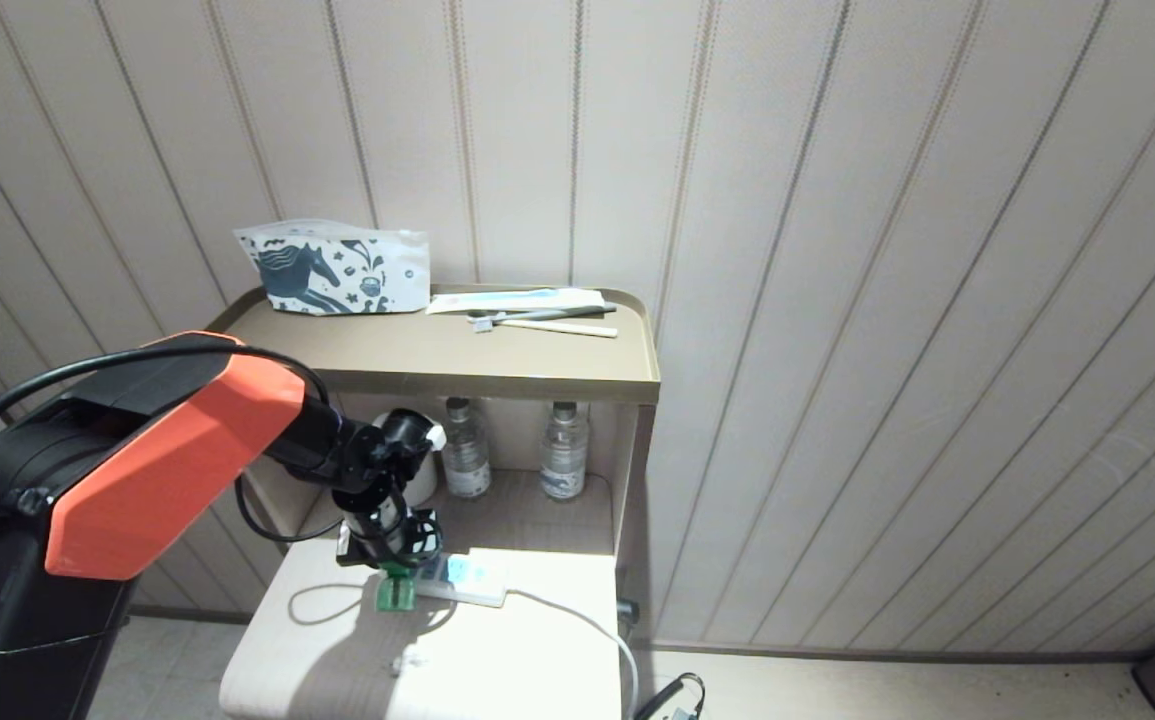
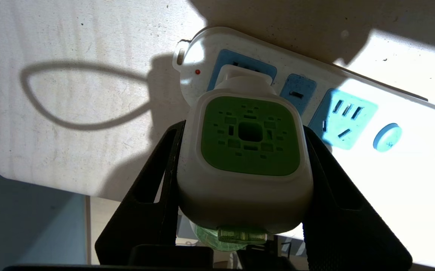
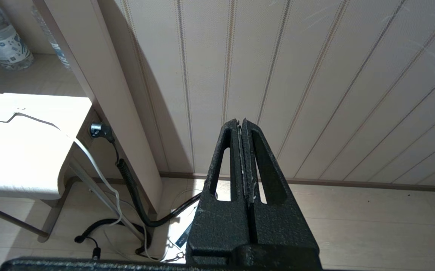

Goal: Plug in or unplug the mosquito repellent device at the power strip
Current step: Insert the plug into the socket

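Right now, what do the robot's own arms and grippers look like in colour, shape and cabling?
The left arm has a bulky black body with an angular orange-red cover; a black cable loops over it. Its wrist narrows to black cylindrical joints. The left gripper has flat, matte black tapered fingers with long slots. The right gripper has the same textured black wedge fingers, each with a slot.

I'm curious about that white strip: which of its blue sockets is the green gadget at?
The end socket beside the red light, farthest from the round blue button. The gadget, gripped by the left gripper, covers it; the other two blue faces are bare.
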You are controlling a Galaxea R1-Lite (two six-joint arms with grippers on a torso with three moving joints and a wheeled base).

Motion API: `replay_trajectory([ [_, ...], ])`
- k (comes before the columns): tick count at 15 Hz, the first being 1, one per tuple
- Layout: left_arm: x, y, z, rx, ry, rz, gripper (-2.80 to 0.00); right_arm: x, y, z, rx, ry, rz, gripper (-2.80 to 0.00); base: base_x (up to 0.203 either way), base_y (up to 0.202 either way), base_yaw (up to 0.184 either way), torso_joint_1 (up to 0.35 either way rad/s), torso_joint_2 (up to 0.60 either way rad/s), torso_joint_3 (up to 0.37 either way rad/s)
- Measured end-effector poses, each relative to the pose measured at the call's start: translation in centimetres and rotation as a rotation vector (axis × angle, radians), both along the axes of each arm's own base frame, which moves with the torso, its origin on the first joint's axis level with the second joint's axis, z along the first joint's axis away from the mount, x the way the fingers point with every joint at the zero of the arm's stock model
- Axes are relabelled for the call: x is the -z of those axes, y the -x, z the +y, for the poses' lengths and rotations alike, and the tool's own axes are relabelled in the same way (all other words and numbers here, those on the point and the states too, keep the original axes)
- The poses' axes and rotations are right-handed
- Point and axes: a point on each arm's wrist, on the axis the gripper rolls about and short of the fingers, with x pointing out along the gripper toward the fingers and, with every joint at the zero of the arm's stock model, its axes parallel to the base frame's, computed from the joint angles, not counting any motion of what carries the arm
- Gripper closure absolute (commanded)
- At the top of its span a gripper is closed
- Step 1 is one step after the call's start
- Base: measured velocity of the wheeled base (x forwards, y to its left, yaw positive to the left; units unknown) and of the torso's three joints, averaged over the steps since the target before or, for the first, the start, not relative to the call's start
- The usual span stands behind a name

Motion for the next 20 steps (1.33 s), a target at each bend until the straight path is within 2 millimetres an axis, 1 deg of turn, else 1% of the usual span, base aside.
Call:
replay_trajectory([
  [3,-0.1,0.5,0.2,0.011,-0.007,0.025,0.00,0.0,0.0,0.0,0.000,0.000,0.000,0.00,0.000,0.000,0.000,0.000,0.00,0.000],
  [8,-0.8,2.2,0.6,0.061,-0.018,0.109,0.00,0.0,0.0,0.0,0.000,0.000,0.000,0.00,0.000,0.000,0.000,0.000,0.00,0.000],
  [12,-1.8,2.6,0.5,0.077,-0.001,0.110,0.00,0.0,0.0,0.0,0.000,0.001,0.000,0.00,0.000,0.000,0.000,0.000,0.00,0.000],
  [16,-2.3,2.9,0.5,0.080,-0.002,0.114,0.00,0.0,0.0,0.0,0.000,0.000,0.000,0.00,0.000,0.000,0.000,0.000,0.00,0.000],
  [18,-2.5,3.4,0.5,0.085,-0.009,0.138,0.00,0.0,0.0,0.0,0.000,0.000,0.000,0.00,0.000,0.000,0.000,0.000,0.00,0.000],
  [20,-2.3,4.5,0.6,0.095,-0.026,0.187,0.00,0.0,0.0,0.0,0.000,0.000,0.000,0.00,0.000,0.000,0.000,0.000,0.00,0.000],
])
